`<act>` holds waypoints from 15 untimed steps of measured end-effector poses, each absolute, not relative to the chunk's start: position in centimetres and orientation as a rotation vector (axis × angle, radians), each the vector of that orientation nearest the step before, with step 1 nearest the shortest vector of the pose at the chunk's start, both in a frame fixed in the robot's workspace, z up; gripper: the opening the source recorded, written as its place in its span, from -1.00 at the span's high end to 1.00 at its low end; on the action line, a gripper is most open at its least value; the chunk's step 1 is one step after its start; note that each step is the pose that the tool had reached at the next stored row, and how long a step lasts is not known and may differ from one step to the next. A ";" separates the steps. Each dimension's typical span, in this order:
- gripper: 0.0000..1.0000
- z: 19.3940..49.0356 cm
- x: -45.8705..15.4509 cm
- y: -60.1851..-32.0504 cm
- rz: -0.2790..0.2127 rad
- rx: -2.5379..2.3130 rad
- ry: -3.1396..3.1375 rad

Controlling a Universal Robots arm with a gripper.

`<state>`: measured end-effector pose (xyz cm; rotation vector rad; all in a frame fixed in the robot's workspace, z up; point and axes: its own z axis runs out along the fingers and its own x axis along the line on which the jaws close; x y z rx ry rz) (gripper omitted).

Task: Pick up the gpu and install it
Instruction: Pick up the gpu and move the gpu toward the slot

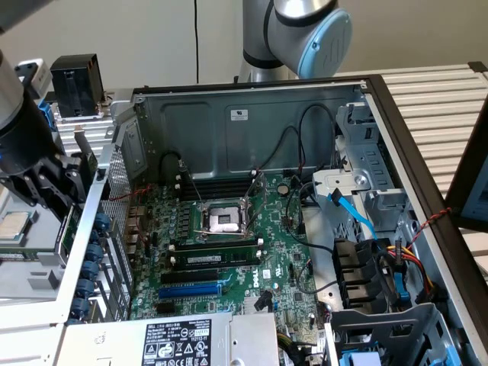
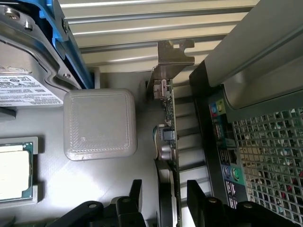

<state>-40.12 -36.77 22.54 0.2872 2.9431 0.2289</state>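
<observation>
a plain pale wall [image 1: 152, 38] stands behind, a thin black cable [image 1: 196, 38] hanging down it. a pale ribbed tabletop [image 1: 435, 99] lies at the exterior view's right.

The gpu [image 2: 172, 118] is a green card with a silver end bracket. The end effector [image 2: 163, 201] is black. The block [image 2: 99, 125] is pale grey with a fine ribbed texture, and the grille [image 2: 270, 156] is grey with square perforations. The motherboard [image 1: 229, 255] is dark green with one blue slot [image 1: 191, 290]. The case [image 1: 229, 126] is grey, the cable [image 1: 354, 217] light blue, and the twisted wire [image 1: 428, 221] red and black.
</observation>
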 end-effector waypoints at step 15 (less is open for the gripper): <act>0.44 22.4 -40.1 -36.8 0.232 0.291 2.942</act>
